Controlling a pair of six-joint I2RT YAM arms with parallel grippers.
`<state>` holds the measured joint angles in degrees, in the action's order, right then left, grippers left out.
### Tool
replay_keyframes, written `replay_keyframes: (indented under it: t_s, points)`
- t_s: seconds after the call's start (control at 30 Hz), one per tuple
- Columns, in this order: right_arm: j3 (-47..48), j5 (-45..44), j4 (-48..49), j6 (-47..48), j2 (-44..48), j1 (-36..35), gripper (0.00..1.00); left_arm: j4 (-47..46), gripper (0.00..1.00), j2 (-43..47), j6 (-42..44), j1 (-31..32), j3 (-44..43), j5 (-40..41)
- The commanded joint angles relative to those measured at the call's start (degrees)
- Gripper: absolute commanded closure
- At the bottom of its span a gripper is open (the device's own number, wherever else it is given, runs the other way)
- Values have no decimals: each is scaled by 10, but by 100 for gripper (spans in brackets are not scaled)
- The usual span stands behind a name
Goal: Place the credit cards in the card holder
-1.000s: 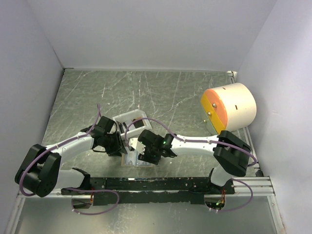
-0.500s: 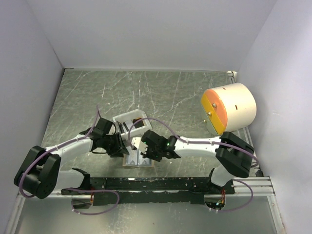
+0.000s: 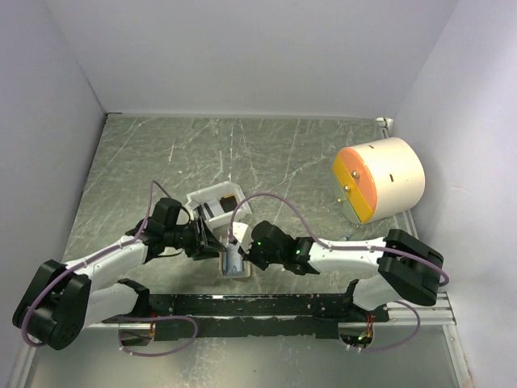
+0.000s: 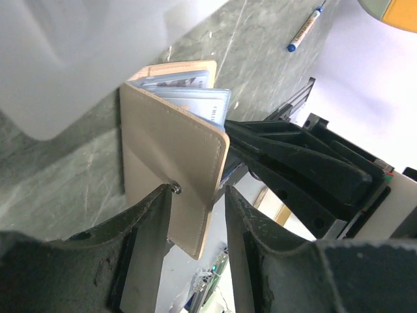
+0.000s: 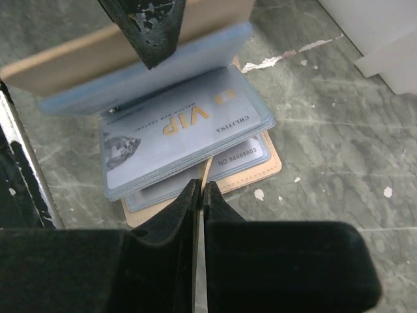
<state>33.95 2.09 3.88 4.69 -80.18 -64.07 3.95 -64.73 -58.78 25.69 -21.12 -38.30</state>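
Several credit cards (image 5: 186,140), one card holder (image 4: 172,166)

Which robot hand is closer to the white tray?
Left. The left gripper sits just beside the white tray, its parted fingers around the card holder cover. The right gripper is farther toward the arms' bases, at the holder's other side.

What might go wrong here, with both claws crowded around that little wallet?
The left gripper only props up the tan card holder cover, so the flap might slip free and fall shut over the pockets. The right gripper, its jaws pressed together, seems to pinch a thin card on edge just in front of the VIP card; it may catch on a sleeve instead of sliding in. The two grippers are close enough to bump.
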Motion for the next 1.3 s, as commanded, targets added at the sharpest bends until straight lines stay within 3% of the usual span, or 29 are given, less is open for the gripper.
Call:
replay_keyframes:
  t_s: [0.0, 0.53, 0.7, 1.1, 1.27]
  points:
    - [-25, 26, 88, -28, 15, 0, 100, -33, 50, 14, -12, 5, -2, -22]
    - [-103, 38, 261, -86, 45, 0, 100, 21, 65, -34, 39, 16, -21, 46]
    - [-117, 65, 288, -78, 41, 0, 100, 27, 63, -43, 48, 22, -28, 64]
    - [-123, 111, 290, -44, 34, 1, 100, -11, 51, -94, 40, 59, -29, 76]
    - [-101, 112, 250, -22, 19, 0, 100, 40, 51, -60, 44, 64, -55, 108]
